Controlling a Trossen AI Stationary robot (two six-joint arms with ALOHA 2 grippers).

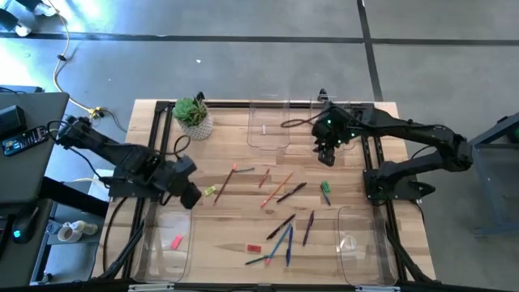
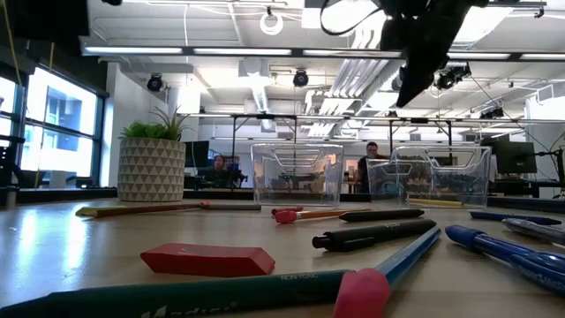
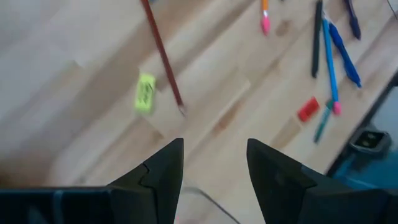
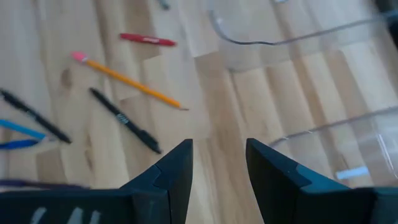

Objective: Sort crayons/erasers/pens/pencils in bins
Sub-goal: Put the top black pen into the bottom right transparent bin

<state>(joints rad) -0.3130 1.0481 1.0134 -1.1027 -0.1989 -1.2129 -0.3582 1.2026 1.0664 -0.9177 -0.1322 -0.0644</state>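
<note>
Pens, pencils and crayons lie scattered on the wooden table's middle (image 1: 280,203). My left gripper (image 1: 193,197) is open and empty above the table's left part. It is just left of a yellow-green eraser (image 1: 210,191), which also shows in the left wrist view (image 3: 145,93) beside a brown pencil (image 3: 163,53). My right gripper (image 1: 326,158) is open and empty near the two far bins (image 1: 268,130). Its wrist view shows an orange pencil (image 4: 127,79), a black pen (image 4: 124,120) and a red crayon (image 4: 148,40). A pink eraser (image 1: 177,241) lies in the near left bin (image 1: 154,251).
A potted plant (image 1: 194,116) stands at the far left. Another clear bin (image 1: 361,243) sits at the near right. A red eraser (image 1: 254,247) lies near the front edge, close to blue pens (image 1: 285,239). A green piece (image 1: 325,189) lies right of centre.
</note>
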